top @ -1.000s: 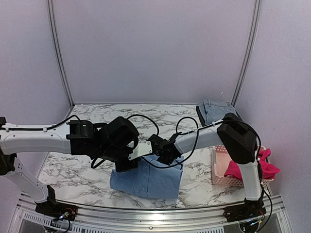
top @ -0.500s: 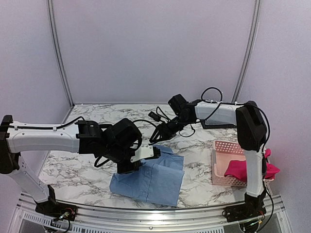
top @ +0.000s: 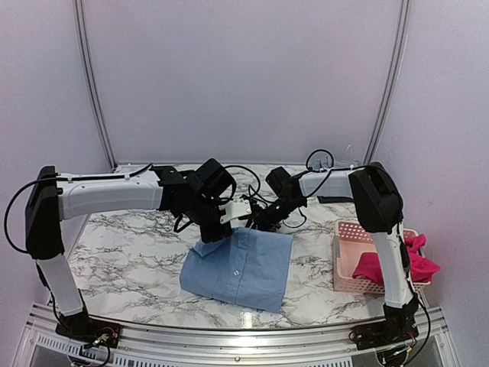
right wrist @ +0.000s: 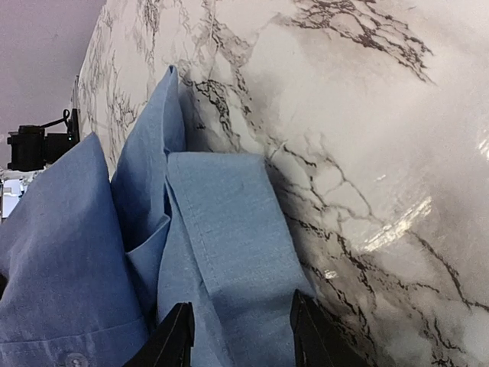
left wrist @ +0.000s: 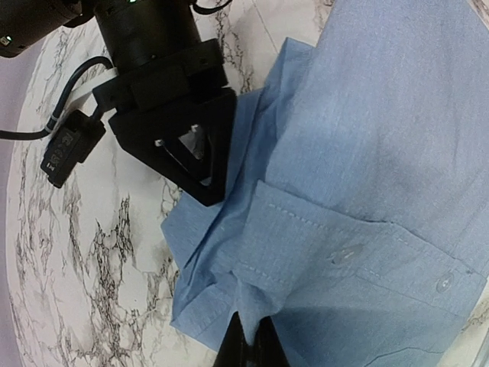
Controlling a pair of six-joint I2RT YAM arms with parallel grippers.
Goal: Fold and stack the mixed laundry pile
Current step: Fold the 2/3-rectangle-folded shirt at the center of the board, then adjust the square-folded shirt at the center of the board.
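From above, the light blue shirt [top: 241, 267] lay folded on the marble table [top: 130, 260], low and centre in the frame; my left gripper [top: 214, 235] was holding up its upper left corner, my right gripper [top: 258, 223] just beside its top edge; over at the lower right, the magenta garment [top: 419, 266] was heaped in the pink basket [top: 345, 284] and spilling over its far rim.

On to my left wrist view; the fingertips [left wrist: 246, 345] at the bottom edge were pressed together on a bunched bit of the shirt, creases running into them; the button placket crossed the lower right, and my right gripper's black body sat at the upper left, its tip resting against the cloth's edge.

Then my right wrist view; both fingers [right wrist: 177, 338] stood spread at the bottom of the frame, a folded band of blue cloth lying between them; whether they touched it, I could not tell; bare marble filled the right side.
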